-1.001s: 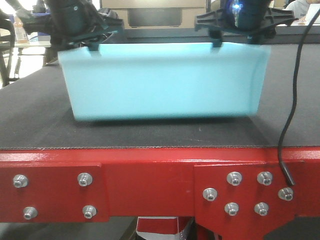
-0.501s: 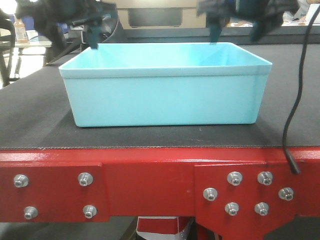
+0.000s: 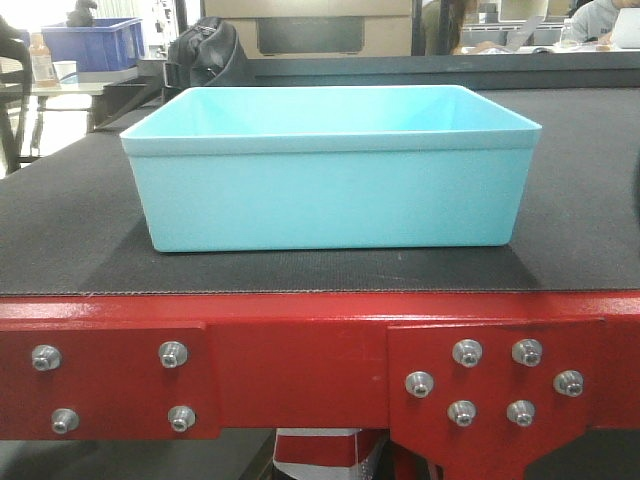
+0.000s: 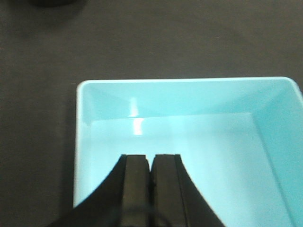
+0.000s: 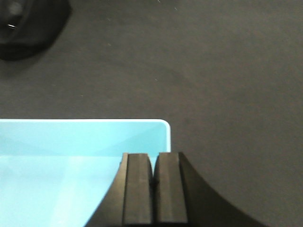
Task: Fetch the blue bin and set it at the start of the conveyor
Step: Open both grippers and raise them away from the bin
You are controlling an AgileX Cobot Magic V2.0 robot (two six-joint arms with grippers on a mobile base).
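On the belt: the conveyor start (image 3: pixel 80 250) carries the load, black textured belt running back from the glossy red frame (image 3: pixel 300 370) with its silver hex bolts (image 3: pixel 490 382).
Blue bin, where: the blue bin (image 3: pixel 330 195) sits flat on the belt, base down, just behind the red frame edge and roughly centred across it.
Blue bin, heading: upright, open mouth to the ceiling, empty inside; the long axis runs left to right across the front view, one long wall facing the camera.
Step in hand: by the look of it, placement is done and this is the release-and-retreat stage; nothing grips the rim in any view.
Left gripper: the left gripper (image 4: pixel 151 189) hangs above the bin's interior, its two black fingers (image 4: pixel 135 189) pressed together, holding nothing.
Right gripper: the right gripper (image 5: pixel 154 189) hovers over the bin's corner (image 5: pixel 163 125) and the bare belt beside it, fingers likewise closed flush, nothing pinched.
Next move: probably only a clean withdrawal of both arms, kept clear of the rim so the tub is not nudged.
Background: a dark blue crate (image 3: pixel 90 40) stands far off.
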